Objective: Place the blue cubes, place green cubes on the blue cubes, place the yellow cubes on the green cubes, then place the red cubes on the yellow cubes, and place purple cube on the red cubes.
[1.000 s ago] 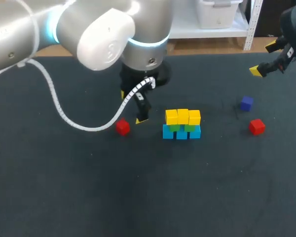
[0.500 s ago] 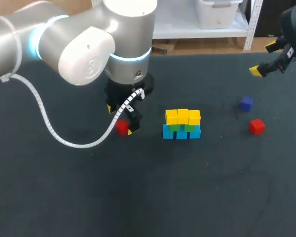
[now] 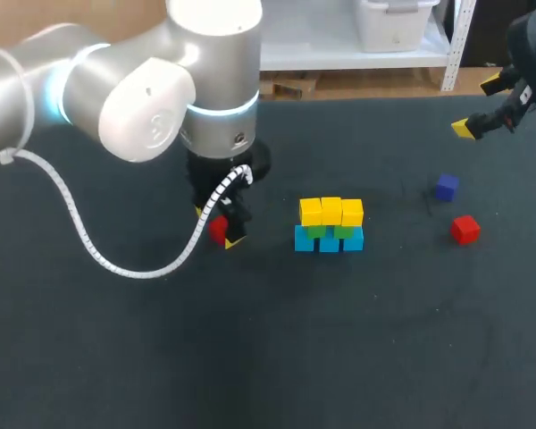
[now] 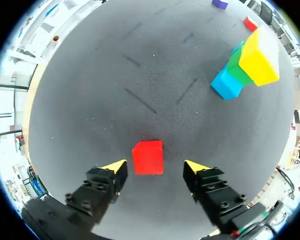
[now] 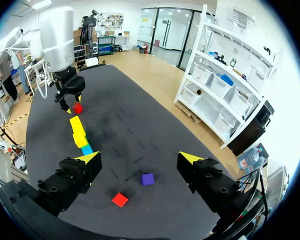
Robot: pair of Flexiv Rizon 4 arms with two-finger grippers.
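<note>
Our left end effector (image 3: 221,229) is low over the bench (image 3: 250,357), fingers spread wide and gripping nothing. A red cube (image 3: 217,229) sits on the bench between its two yellow tips. In the left wrist view the end effector (image 4: 155,166) straddles that cube (image 4: 148,157), with a gap on each side, so neither finger touches it.

Just to the right of it in the head view stands the stack: a row of blue cubes (image 3: 329,239) on the bench, green cubes (image 3: 316,231) on them, and a row of yellow cubes (image 3: 330,212) on top. From the left wrist it shows ahead of the fingers, blue (image 4: 226,84) under green (image 4: 238,67) under yellow (image 4: 259,57).

Our right end effector (image 3: 478,107) hangs above the bench's far right side, wide open and holding nothing (image 5: 139,158). Under it, well apart from the stack, lie a purple cube (image 3: 446,187) and a second red cube (image 3: 464,229), near each other but not touching; the right wrist view shows both, purple (image 5: 148,179) and red (image 5: 120,199).
</note>
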